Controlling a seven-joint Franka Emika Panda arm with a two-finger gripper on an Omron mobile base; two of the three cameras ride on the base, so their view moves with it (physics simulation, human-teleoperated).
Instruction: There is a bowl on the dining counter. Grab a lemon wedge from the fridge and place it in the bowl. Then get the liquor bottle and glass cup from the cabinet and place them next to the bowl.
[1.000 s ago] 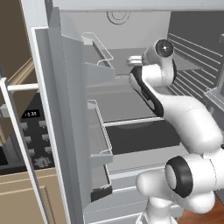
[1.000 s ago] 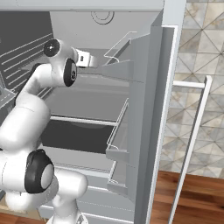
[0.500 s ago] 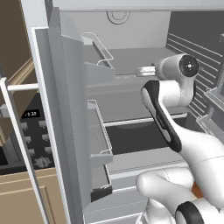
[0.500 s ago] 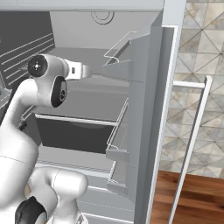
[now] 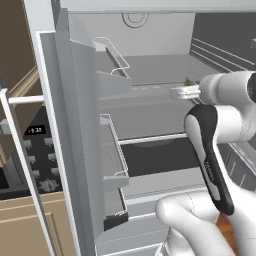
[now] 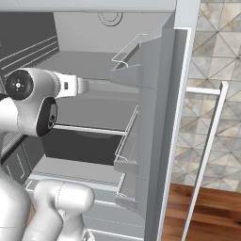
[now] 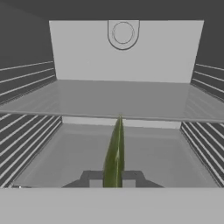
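Showing edge-on, lemon wedge reads as a thin green-yellow sliver; gripper clamped on it, arm level inside fridge.

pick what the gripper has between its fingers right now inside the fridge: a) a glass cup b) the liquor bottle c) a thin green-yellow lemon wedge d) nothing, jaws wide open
c: in the hand view the gripper is shut on a thin green-yellow lemon wedge that stands up between its fingertips, with the grey shelves of the fridge behind it.
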